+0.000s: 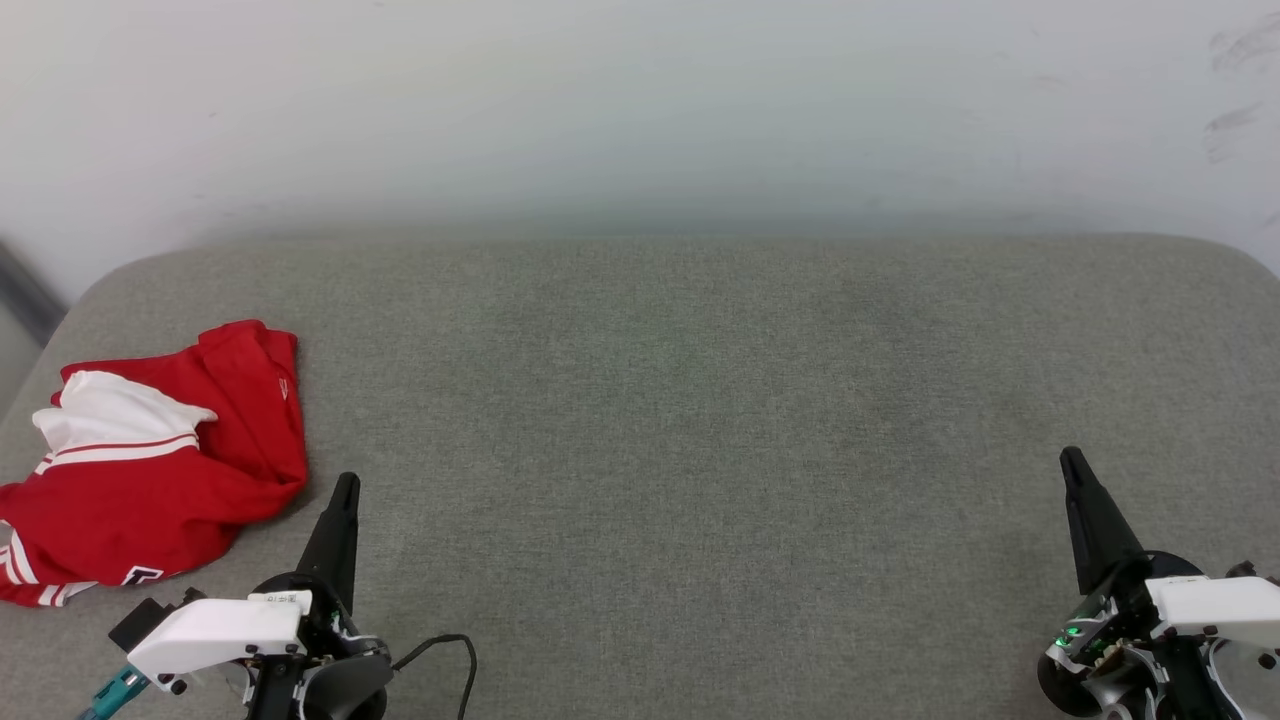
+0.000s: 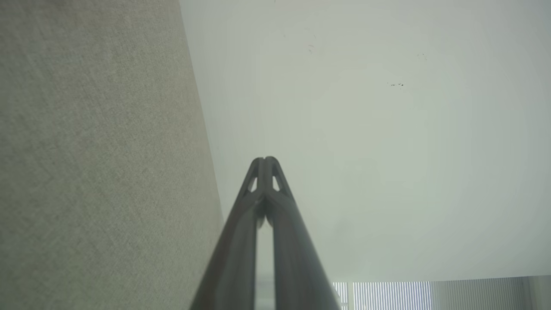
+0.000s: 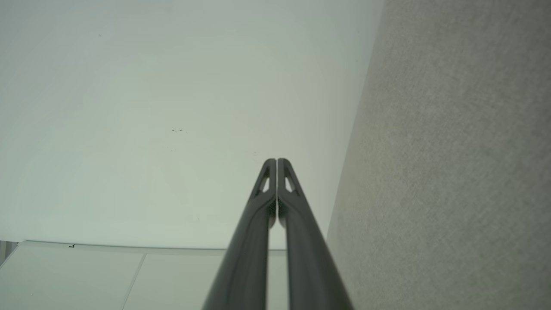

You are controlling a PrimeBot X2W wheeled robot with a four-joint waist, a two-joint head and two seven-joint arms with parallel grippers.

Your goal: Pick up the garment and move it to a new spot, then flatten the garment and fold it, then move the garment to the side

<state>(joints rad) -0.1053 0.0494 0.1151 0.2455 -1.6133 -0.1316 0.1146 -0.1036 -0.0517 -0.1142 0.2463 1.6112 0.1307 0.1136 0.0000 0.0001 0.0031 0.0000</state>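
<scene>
Head view: the shirt (image 1: 150, 480) is lying crumpled at the left edge of the grey cushion (image 1: 700, 420), close to its near left corner. It is red, with a white sleeve (image 1: 110, 415) folded across the top and carrying red and white striped trim. More striped trim is showing at the shirt's near end, where the cloth is running out of the picture. A scrap of a dark numeral on white is peeking out along its near hem. The shirt is lying free of both grippers.

The left gripper (image 1: 345, 485) is pointing toward the far edge of the cushion, just beside the shirt's near right fold but apart from it. Its two dark fingers (image 1: 335, 545) are pressing together, clenched on nothing. In the left wrist view the tips are meeting, with cushion fabric to their left and pale wall beyond. A black cable (image 1: 455, 650) is looping out beside the wrist.

The right gripper (image 1: 1070, 458) is sitting well apart from the shirt, by the near right corner of the cushion, also clenched and empty. In the right wrist view its fingertips are touching.

A white wall (image 1: 640, 100) is rising behind the far edge of the cushion, with faint dark scuffs (image 1: 1235, 120) showing at the upper right
</scene>
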